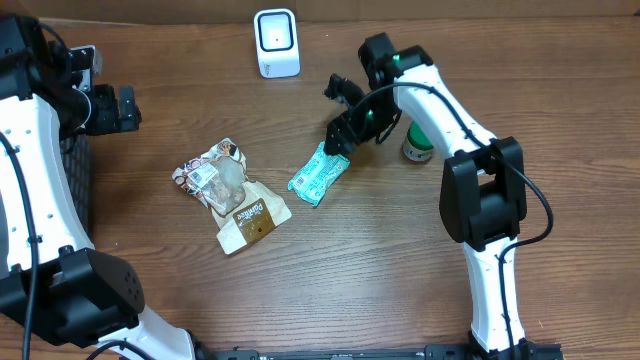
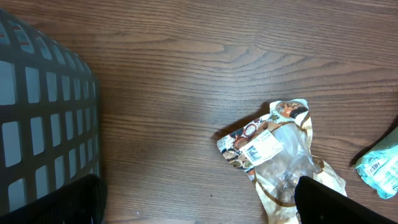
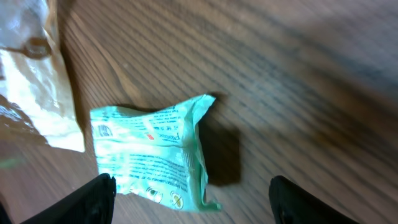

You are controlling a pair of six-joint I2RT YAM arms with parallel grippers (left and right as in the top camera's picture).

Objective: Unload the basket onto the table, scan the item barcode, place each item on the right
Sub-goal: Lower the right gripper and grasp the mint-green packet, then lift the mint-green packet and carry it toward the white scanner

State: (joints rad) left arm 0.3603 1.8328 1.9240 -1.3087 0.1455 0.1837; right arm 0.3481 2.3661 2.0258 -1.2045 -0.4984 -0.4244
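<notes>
- The teal packet (image 1: 318,174) lies flat about the middle of the desk (image 1: 400,260), held by nothing, and I take it to be the item for scanning
- The right tool (image 1: 338,140) hangs just over the packet's far end with its jaws spread; in the wrist view its fingers (image 3: 99,199) stand either side of the packet and pinch nothing
- The packet's long axis runs on a slant, from the near-left up to the far-right, so its far end points at the right tool and its near end points to the near edge of the desk
- The white barcode scanner (image 1: 277,42) stands at the far edge of the desk, beyond the packet and a little to the left, well apart from it
- The left tool (image 1: 115,108) sits by the left edge next to the dark basket (image 1: 78,175), jaws spread wide and empty, with the clear-and-brown snack bag (image 1: 230,190) between it and the packet
- The right arm is plainly the nearer; a grip would likely close across the packet's short width, and the carry would run toward the far edge and leftward to the scanner
- A barcode shows on the packet's end in the left wrist view, so that face probably needs turning to the scanner's window
</notes>
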